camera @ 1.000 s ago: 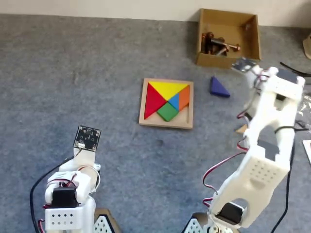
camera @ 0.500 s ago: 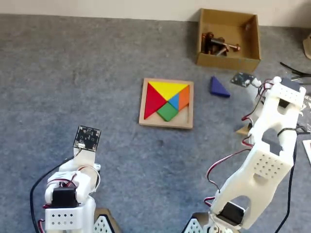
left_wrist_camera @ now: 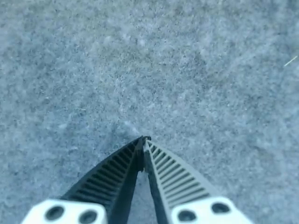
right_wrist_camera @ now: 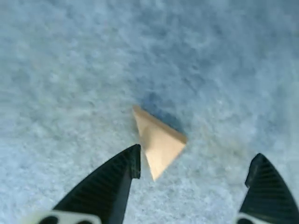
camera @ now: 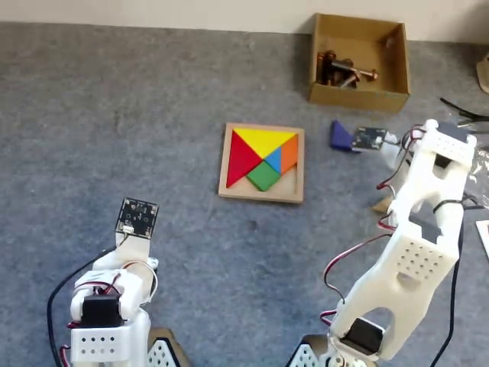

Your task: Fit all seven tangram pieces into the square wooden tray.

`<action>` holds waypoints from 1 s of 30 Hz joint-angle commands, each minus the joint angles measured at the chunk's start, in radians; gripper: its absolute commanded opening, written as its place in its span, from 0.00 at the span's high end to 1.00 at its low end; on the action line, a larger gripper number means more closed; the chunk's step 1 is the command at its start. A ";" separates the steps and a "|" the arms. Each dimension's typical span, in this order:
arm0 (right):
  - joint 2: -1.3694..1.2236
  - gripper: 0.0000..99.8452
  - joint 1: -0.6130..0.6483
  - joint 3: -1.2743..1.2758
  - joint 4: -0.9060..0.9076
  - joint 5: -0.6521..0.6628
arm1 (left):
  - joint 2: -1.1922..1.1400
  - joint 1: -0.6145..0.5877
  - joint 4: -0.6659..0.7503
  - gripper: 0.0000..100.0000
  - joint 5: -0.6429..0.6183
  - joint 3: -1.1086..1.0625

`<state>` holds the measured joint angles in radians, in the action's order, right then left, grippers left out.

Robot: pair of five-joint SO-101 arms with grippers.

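The square wooden tray (camera: 260, 196) lies mid-table and holds yellow (camera: 264, 141), red (camera: 243, 160), small blue, orange (camera: 289, 154) and green (camera: 264, 177) pieces. A dark blue triangle (camera: 340, 135) lies on the carpet to its right, partly under the right arm's wrist module (camera: 369, 138). A tan triangle (right_wrist_camera: 159, 140) lies flat just ahead of my right gripper (right_wrist_camera: 196, 156), which is open and hovers over it. From above, a corner of the tan triangle (camera: 379, 204) pokes out beside the right arm (camera: 428, 183). My left gripper (left_wrist_camera: 143, 141) is shut and empty, over bare carpet at the near left.
A cardboard box (camera: 393, 69) holding metal parts stands at the back right, beyond the blue triangle. Cables (camera: 462, 113) and clutter lie along the right edge. The left arm (camera: 114, 298) sits at the near left. Grey carpet covers the table.
The right arm's wrist has swung down and to the left, so its module now overlaps the dark blue triangle. The left arm and the tray pieces have not moved.
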<state>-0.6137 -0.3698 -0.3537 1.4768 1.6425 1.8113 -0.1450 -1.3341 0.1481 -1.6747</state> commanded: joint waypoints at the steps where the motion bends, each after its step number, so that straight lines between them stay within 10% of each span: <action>1: 0.025 0.66 0.030 -0.018 0.051 0.020 | 0.004 -0.013 -0.005 0.99 -0.009 -0.021; 30: 0.019 0.66 -0.027 -0.016 0.125 0.241 | 0.004 -0.013 -0.005 0.99 -0.009 -0.021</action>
<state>-0.6137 -0.3698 -0.3537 1.5934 1.8696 1.8113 -0.1450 -1.3341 0.1481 -1.6747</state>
